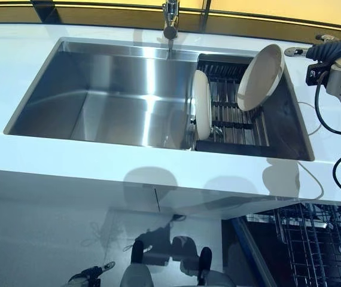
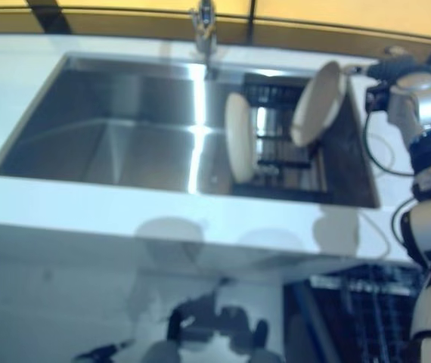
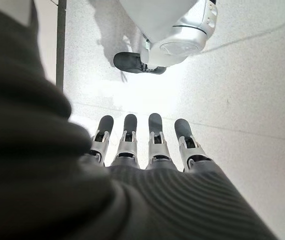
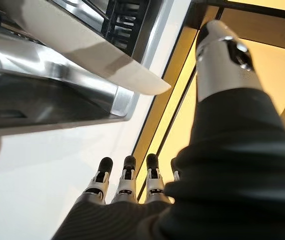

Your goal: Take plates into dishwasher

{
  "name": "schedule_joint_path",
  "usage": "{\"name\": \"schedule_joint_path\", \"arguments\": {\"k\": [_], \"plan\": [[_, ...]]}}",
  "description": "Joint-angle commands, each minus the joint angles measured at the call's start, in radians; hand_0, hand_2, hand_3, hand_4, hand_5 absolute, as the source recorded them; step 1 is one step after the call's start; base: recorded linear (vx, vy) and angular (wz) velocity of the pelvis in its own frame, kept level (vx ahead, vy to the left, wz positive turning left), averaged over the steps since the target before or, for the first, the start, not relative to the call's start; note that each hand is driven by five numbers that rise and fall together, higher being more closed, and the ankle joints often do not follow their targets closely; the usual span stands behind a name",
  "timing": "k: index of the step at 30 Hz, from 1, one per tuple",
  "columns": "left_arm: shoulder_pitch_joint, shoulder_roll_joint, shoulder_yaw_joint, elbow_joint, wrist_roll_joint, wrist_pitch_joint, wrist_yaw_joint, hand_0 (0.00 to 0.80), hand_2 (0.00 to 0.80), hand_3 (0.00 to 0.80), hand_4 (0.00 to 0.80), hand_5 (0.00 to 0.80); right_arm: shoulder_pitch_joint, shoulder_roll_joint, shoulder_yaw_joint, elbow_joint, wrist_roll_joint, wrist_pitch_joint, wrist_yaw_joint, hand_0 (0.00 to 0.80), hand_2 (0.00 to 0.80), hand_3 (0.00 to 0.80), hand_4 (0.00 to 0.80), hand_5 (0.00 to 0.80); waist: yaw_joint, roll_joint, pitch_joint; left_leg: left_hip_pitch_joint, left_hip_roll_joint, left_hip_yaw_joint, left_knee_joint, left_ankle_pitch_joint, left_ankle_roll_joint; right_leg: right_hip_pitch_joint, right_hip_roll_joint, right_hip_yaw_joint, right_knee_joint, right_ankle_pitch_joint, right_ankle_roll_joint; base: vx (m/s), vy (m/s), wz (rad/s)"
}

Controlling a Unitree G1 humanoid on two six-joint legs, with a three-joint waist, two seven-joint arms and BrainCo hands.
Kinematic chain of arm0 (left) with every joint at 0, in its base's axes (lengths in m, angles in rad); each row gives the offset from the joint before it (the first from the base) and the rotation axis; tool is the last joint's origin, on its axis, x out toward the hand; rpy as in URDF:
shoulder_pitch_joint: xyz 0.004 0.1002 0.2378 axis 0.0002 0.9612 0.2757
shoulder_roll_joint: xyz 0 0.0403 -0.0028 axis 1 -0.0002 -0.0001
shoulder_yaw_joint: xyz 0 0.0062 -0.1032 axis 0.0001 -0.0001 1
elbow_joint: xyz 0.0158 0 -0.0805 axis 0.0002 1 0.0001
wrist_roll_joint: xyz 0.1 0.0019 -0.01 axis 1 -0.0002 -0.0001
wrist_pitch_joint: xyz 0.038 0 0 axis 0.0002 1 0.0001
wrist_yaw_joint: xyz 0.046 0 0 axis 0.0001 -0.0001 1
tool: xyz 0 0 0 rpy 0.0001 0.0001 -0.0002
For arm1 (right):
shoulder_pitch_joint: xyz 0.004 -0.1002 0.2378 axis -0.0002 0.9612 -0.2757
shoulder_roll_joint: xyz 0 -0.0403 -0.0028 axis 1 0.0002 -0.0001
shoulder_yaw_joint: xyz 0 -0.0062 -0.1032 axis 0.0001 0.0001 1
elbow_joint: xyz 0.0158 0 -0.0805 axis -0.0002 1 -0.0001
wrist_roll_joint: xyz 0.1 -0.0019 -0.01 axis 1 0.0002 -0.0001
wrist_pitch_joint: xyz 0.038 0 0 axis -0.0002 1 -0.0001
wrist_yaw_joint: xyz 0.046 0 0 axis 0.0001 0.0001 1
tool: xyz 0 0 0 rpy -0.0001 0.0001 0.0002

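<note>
Head views: your right hand [image 1: 332,51] sits just right of the tilted plate [image 1: 260,78] in the sink rack [image 1: 230,113]; another plate [image 1: 201,104] stands upright further left. The dishwasher basket [image 1: 320,245] is below right. Right wrist: fingers straight, holding nothing, plate rim close. Left wrist: left hand [image 3: 142,145] relaxed, pointing at the floor

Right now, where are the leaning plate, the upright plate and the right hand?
Leaning plate [image 1: 260,78], left eye view, middle of its face.
Upright plate [image 1: 201,104], left eye view, its rim edge.
Right hand [image 4: 127,175], right wrist view, a straight finger.
</note>
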Motion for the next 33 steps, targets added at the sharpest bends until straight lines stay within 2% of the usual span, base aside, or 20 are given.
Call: {"name": "schedule_joint_path", "arguments": {"k": [1, 9, 19, 33], "plan": [[-0.043, 0.026, -0.043, 0.036, -0.044, 0.017, 0.006, 0.0, 0.0, 0.0, 0.0, 0.0, -0.159, -0.022, 0.095, 0.002, 0.015, -0.06, -0.019, 0.0, 0.0, 0.0, 0.0, 0.0, 0.026, -0.033, 0.0, -0.017, -0.007, -0.026, -0.005, 0.03, 0.009, -0.009, -0.058, 0.017, -0.001, 0.033, 0.045, 0.0, 0.0, 0.0], [-0.039, 0.027, -0.039, 0.04, -0.045, 0.02, 0.001, 0.0, 0.0, 0.0, 0.0, 0.0, -0.16, -0.019, 0.093, 0.0, 0.021, -0.075, -0.014, 0.0, 0.0, 0.0, 0.0, 0.0, 0.03, -0.037, 0.001, -0.018, -0.009, -0.032, -0.005, 0.029, 0.009, -0.007, -0.057, 0.016, -0.001, 0.031, 0.045, 0.0, 0.0, 0.0], [-0.05, 0.028, -0.041, 0.036, -0.053, 0.038, 0.003, 0.0, 0.0, 0.0, 0.0, 0.0, -0.156, -0.009, 0.095, -0.022, 0.025, -0.043, -0.035, 0.0, 0.0, 0.0, 0.0, 0.0, 0.028, -0.041, 0.004, -0.015, -0.003, -0.02, -0.005, 0.031, 0.008, -0.005, -0.058, 0.012, -0.001, 0.033, 0.047, 0.0, 0.0, 0.0], [-0.06, 0.021, -0.051, 0.031, -0.061, 0.034, -0.001, 0.0, 0.0, 0.0, 0.0, 0.0, -0.141, 0.001, 0.086, -0.038, 0.003, -0.038, -0.059, 0.0, 0.0, 0.0, 0.0, 0.0, 0.023, -0.036, 0.026, -0.027, -0.002, -0.008, -0.005, 0.035, 0.007, -0.019, -0.062, 0.01, -0.001, 0.037, 0.048, 0.0, 0.0, 0.0]]}}
